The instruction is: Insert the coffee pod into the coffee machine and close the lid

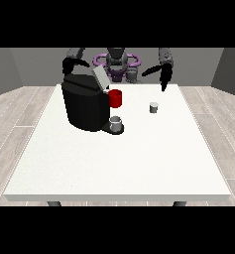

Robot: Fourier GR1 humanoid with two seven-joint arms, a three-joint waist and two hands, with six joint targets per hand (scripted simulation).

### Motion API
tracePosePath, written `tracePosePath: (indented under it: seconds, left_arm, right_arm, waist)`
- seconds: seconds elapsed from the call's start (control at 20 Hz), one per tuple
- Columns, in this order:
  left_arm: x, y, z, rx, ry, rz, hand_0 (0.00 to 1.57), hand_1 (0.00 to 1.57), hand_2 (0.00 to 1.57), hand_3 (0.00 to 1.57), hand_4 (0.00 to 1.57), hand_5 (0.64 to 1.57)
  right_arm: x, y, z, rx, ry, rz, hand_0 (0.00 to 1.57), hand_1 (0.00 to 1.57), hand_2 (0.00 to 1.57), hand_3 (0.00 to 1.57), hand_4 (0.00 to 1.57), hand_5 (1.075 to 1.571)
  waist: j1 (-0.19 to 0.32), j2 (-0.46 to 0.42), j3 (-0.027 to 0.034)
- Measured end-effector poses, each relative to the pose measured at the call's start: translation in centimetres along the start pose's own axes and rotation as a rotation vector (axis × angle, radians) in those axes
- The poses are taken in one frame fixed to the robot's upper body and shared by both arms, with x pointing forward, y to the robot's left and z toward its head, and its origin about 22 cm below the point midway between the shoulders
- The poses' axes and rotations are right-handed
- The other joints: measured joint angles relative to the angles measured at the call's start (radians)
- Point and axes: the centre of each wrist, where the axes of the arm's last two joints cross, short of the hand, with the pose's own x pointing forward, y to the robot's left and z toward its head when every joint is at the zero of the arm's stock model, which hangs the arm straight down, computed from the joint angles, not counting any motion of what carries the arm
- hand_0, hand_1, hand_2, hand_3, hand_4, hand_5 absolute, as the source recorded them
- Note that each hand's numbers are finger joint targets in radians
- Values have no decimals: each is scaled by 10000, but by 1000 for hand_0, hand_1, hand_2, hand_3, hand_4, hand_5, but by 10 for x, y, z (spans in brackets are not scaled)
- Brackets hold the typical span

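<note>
Pod (153, 107) sitting on tabletop (139, 158), right of machine (87, 104), lid (99, 76) tilting up. Hand at view's right (162, 79) hovering beyond pod, apart, fingers hanging straight. Hand at view's left (72, 64) behind machine, fingers unreadable.

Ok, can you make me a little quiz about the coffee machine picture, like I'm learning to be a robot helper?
1. True or false: the coffee pod is already inside the coffee machine.
2. Which hand is nearer the pod? A) the hand at the view's right B) the hand at the view's left
3. Fill the gap: the machine's lid is tilted up, so it is ____.

Key
1. False: the pod stands on the white table, apart from the machine.
2. A: it hangs above the table behind the pod, not touching it.
3. Open.
</note>
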Motion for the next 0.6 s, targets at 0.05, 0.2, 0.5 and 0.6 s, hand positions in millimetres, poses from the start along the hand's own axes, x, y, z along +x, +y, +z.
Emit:
tracePosePath:
  seconds: [0.05, 0.2, 0.5, 0.6]
  left_arm:
    - [-2, 4, -3, 42, -5, -335, 0, 0, 0, 0, 0, 1571]
    - [-5, 15, -13, 195, 79, -1211, 0, 0, 0, 0, 0, 1571]
    - [-11, 36, -29, 426, 447, -2855, 0, 0, 0, 0, 0, 1571]
    - [-10, 46, -36, 448, 539, -3258, 0, 0, 0, 0, 0, 1571]
  right_arm:
    - [2, 1, -3, 117, -180, -58, 0, 0, 0, 0, 411, 1571]
    - [6, 15, -9, 355, -636, -148, 0, 0, 0, 0, 403, 1571]
    - [9, 21, -18, 360, -1023, 34, 0, 0, 0, 0, 494, 1571]
    - [8, 25, -19, 465, -965, 55, 0, 0, 0, 0, 491, 1571]
  waist:
    - [-88, 209, -1]
    - [-321, 699, -1]
    - [-649, 1489, -4]
    - [-695, 1654, -4]
